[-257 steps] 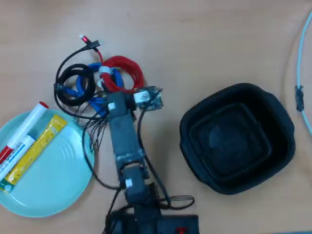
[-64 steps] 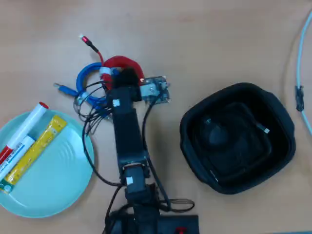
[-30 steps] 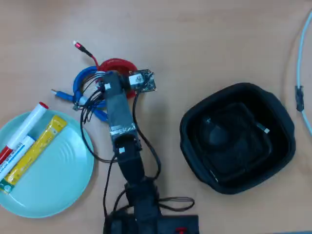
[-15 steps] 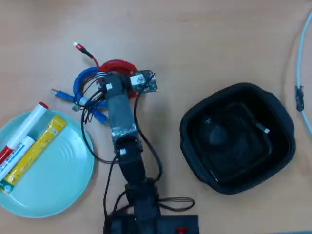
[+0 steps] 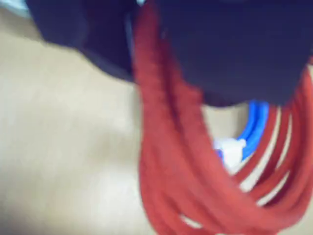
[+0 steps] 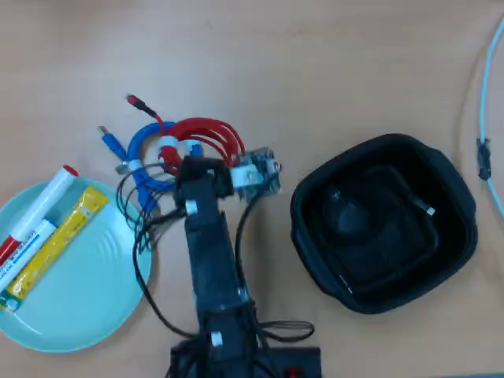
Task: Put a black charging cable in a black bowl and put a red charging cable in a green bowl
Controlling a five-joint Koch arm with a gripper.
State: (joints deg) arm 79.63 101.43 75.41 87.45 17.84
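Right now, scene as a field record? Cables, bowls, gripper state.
red charging cable: coil at the gripper, strands spread, fills the wrist view
black charging cable: inside the black bowl
green bowl: holds a marker and a yellow packet, no cable
blue cable: on the table beside the red coil
gripper state: nearly closed, holding the red coil

Red charging cable [image 6: 206, 134]: coil with strands fanned out, beside the arm's head, plug end trailing to upper left. Black charging cable [image 6: 356, 228]: inside the black bowl [image 6: 315, 252], at right. Green bowl [image 6: 102, 291]: lower left, well apart.
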